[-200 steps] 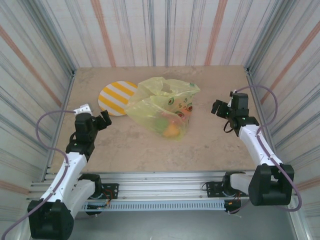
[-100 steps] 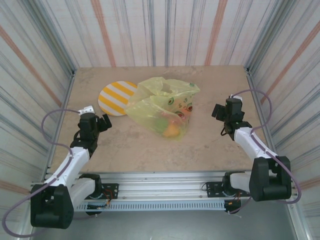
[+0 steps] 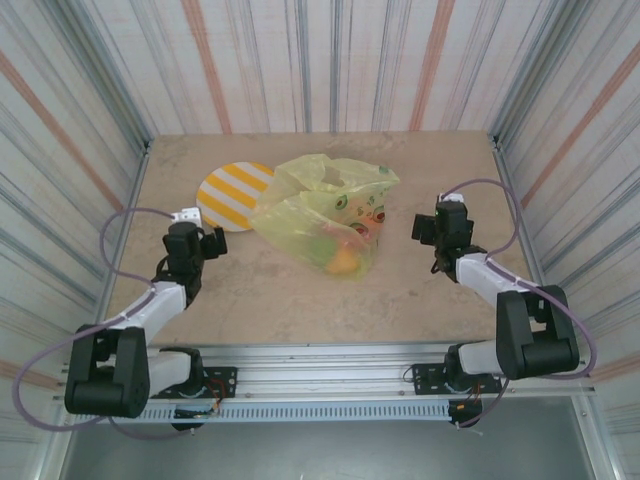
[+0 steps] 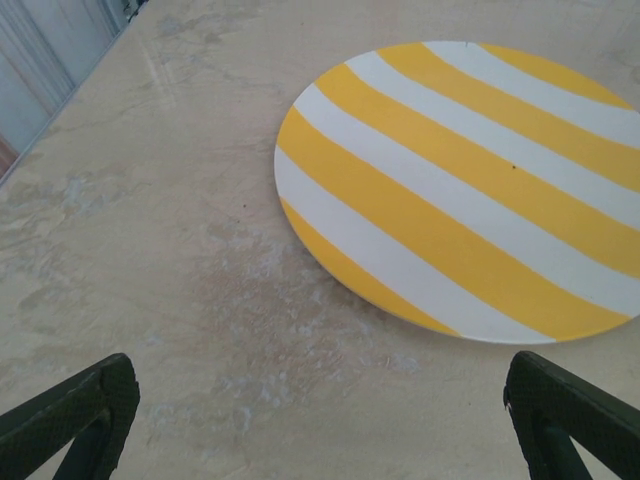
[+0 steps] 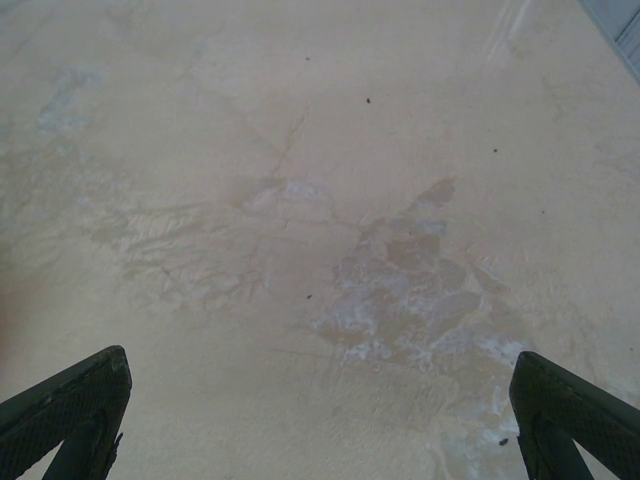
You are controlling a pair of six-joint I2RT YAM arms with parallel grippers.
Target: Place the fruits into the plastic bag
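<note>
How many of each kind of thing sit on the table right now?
Striped plate: 1
Plastic bag: 1
Fruits inside the bag: 2 made out, orange and red; others too blurred to count
Total: at least 4

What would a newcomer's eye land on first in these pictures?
The crinkly yellow-green bag mid-table, with fruits showing through its near end. Then the yellow-and-white striped plate at its left. The left gripper and right gripper flank the bag, both open and holding nothing.
</note>
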